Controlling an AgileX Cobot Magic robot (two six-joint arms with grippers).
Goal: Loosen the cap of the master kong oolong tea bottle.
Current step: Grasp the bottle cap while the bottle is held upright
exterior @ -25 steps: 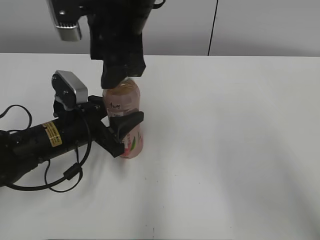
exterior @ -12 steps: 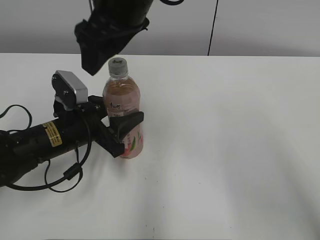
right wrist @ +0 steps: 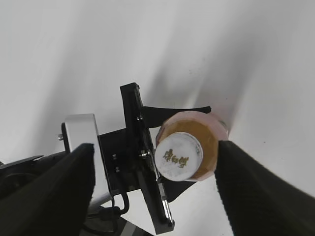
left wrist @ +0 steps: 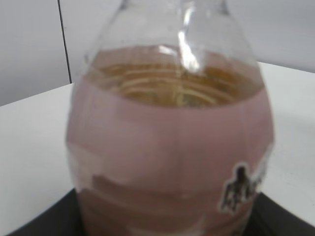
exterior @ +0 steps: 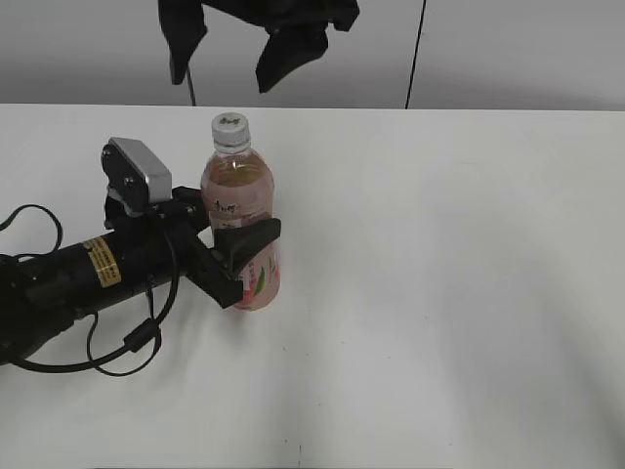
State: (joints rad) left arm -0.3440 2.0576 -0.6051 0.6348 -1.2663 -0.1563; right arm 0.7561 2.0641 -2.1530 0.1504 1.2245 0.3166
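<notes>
Exterior view: left tool (exterior: 244,256) around upright bottle (exterior: 237,186).

The master kong oolong tea bottle (exterior: 240,210) stands upright, pinkish-amber tea inside; its white cap (exterior: 230,126) sits on top.

Exterior slants down frontally; wrist views share the bottle (exterior: 241,210), side-close and overhead.

a plain white table (exterior: 459,293) fills most of the exterior view, its surface smooth and matte with soft grey shadows across it. behind its far edge stands a pale grey wall (exterior: 527,49), split by a thin dark vertical seam (exterior: 417,54). a few tiny dark specks mark the tabletop near the front edge (exterior: 299,449).
</notes>
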